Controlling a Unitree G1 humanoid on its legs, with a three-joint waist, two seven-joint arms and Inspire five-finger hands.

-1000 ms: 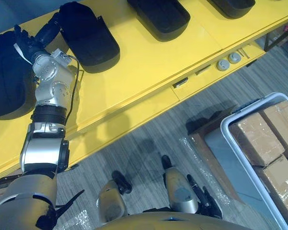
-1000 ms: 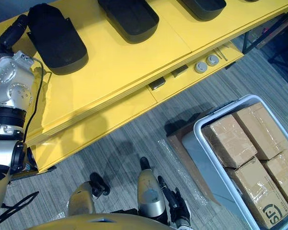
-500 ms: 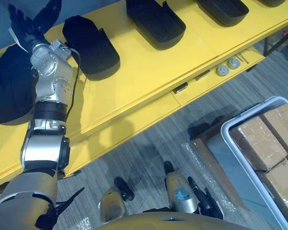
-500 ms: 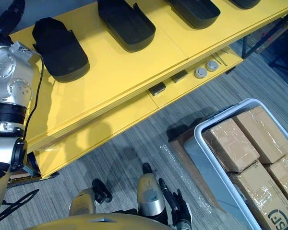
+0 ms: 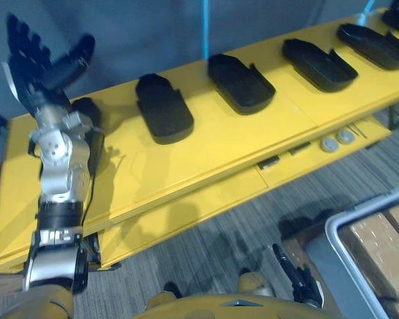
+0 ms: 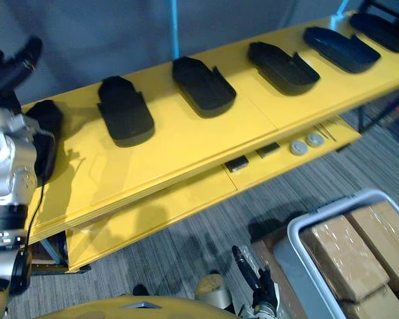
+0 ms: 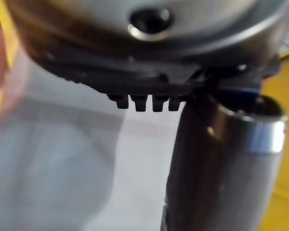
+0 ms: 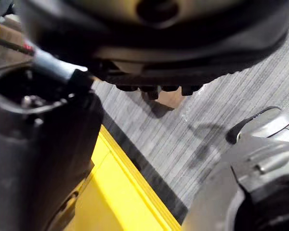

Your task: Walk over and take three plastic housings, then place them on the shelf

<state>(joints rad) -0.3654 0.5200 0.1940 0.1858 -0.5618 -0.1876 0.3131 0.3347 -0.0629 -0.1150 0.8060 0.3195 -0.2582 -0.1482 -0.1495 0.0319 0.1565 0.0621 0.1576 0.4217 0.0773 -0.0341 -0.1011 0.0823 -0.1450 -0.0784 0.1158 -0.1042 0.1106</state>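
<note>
Now my left hand (image 5: 38, 70) hovers empty, fingers spread wide, above the yellow shelf (image 5: 219, 147) carrying black plastic housings (image 5: 163, 113).

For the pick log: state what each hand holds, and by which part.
Nothing is held. The left hand is raised above the yellow shelf with fingers spread; the right hand hangs open near the floor.

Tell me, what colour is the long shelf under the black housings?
The shelf is bright yellow, best seen in the right eye view.
</note>
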